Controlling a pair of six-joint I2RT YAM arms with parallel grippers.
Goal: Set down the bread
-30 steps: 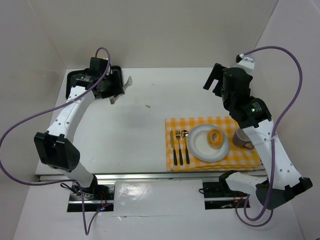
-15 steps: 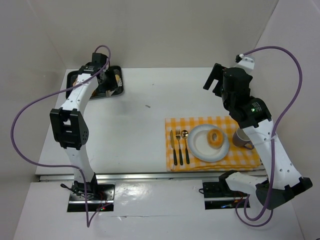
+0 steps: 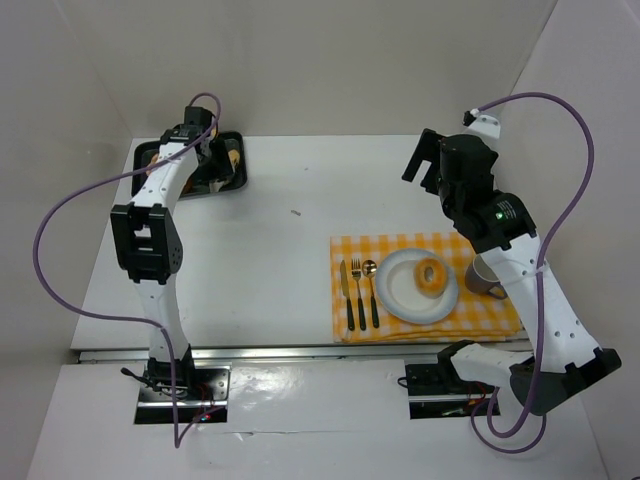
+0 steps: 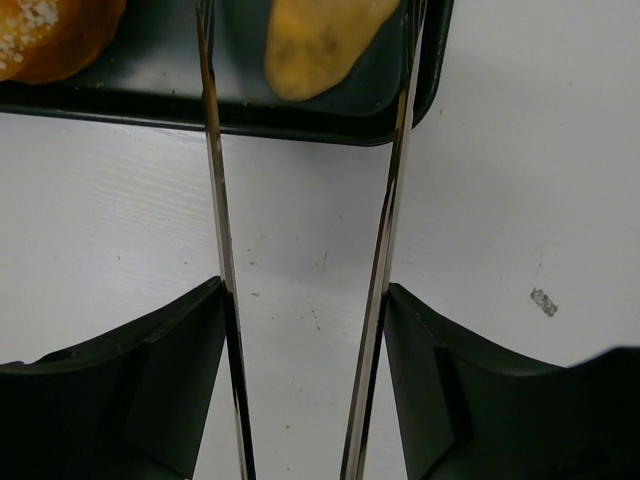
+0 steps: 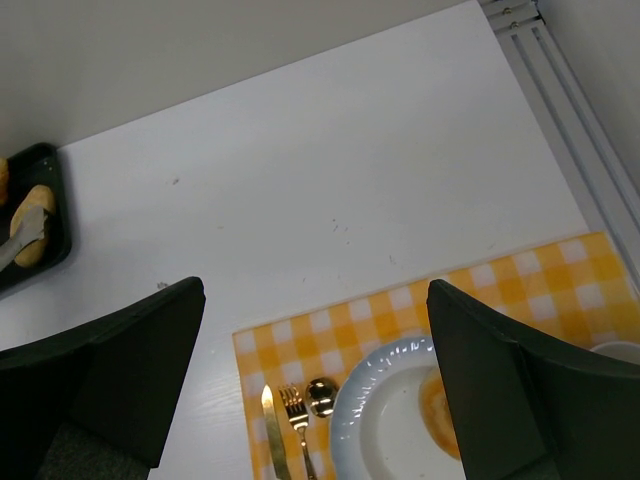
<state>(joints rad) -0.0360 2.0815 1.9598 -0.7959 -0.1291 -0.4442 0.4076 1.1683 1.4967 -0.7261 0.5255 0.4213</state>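
The left gripper (image 3: 218,166) is held over the black tray (image 4: 240,75) at the far left corner of the table (image 3: 290,270). In the left wrist view its fingers (image 4: 150,390) are seen to carry 2 thin metal blades (image 4: 215,200), which stand apart and reach across the tray's near rim. A yellow bread piece (image 4: 318,38) lies in the tray between the 2 blades. A gap is seen between it and the left blade, while contact with the right blade cannot be told. Nothing is clamped between the blades, but the left fingers grip them as a pair of tongs. A brown bread piece (image 4: 45,35), sprinkled with white grains, lies in the same tray outside the blades, at the upper left of that view.

The right gripper (image 5: 315,375) is held above the table, beyond the far edge of the yellow checked placemat (image 3: 350,250). Its fingers (image 5: 120,370) are spread wide and nothing is held between them.

On the placemat a white plate (image 3: 398,298) is set, with a ring-shaped bread (image 3: 431,274) lying on its right part. A knife (image 3: 349,298), a fork (image 3: 360,292) and a spoon (image 3: 371,290) are laid side by side just left of the plate. A mug (image 3: 484,278) stands just right of it. The tray and the placemat are well apart.
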